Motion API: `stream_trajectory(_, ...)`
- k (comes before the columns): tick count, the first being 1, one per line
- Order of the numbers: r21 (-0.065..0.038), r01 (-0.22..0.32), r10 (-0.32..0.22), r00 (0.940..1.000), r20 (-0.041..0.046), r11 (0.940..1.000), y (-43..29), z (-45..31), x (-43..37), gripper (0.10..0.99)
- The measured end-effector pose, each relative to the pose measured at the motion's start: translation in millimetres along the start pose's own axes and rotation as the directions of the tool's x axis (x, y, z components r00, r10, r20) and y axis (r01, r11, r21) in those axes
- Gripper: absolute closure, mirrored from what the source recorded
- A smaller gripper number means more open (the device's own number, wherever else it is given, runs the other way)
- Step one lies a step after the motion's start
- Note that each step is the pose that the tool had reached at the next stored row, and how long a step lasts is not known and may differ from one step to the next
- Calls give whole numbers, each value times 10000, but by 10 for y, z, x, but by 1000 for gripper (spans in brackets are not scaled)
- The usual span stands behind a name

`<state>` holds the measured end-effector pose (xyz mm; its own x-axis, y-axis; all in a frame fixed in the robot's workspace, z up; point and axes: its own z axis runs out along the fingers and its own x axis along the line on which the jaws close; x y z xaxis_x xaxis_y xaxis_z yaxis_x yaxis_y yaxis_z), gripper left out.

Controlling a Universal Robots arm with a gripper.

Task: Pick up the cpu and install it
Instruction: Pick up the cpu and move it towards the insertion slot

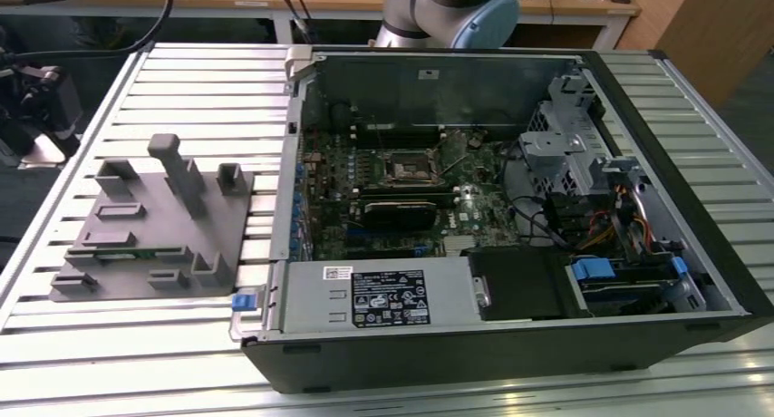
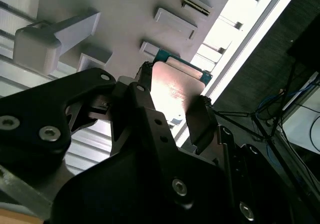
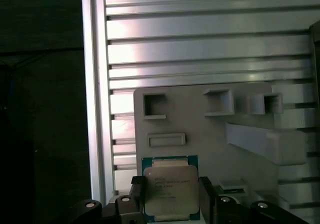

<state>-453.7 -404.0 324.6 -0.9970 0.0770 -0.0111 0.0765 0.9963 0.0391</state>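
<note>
The cpu (image 3: 170, 188) is a pale silvery square chip with a thin green edge. It sits between the two black fingers (image 3: 137, 194) of my gripper (image 3: 171, 196), which is shut on its opposite sides. In the second wrist view the cpu (image 2: 177, 84) again lies between the fingers (image 2: 199, 120) of the gripper (image 2: 172, 109). It hangs well above the grey fixture plate (image 3: 200, 129), near the plate's edge. The exterior view has the black socket frame (image 1: 408, 166) on the motherboard inside the open computer case (image 1: 508, 335).
The grey fixture plate (image 1: 145, 245) with upright blocks and pockets lies on the slatted aluminium table (image 1: 217, 82), on the exterior view's left of the case. Drive cages and cables (image 1: 593, 190) crowd the case's right side. The arm's base (image 1: 441, 14) stands behind the case.
</note>
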Motion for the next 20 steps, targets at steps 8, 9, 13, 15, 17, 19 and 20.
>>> stream_trajectory(8,1,0,0,10000,-1,10000,5,-124,-1,561)
stream_trajectory(9,1,0,0,10000,-1,10000,6,-145,-2,561)
stream_trajectory(13,2,0,0,10000,-1,10000,8,-220,-3,561)
stream_trajectory(15,1,0,0,10000,0,10000,10,-261,-3,561)
stream_trajectory(17,1,0,0,10000,-1,10000,12,-302,-3,561)
stream_trajectory(19,1,0,0,10000,-2,10000,14,-346,-4,561)
stream_trajectory(20,1,0,0,10000,-2,10000,15,-369,-4,561)
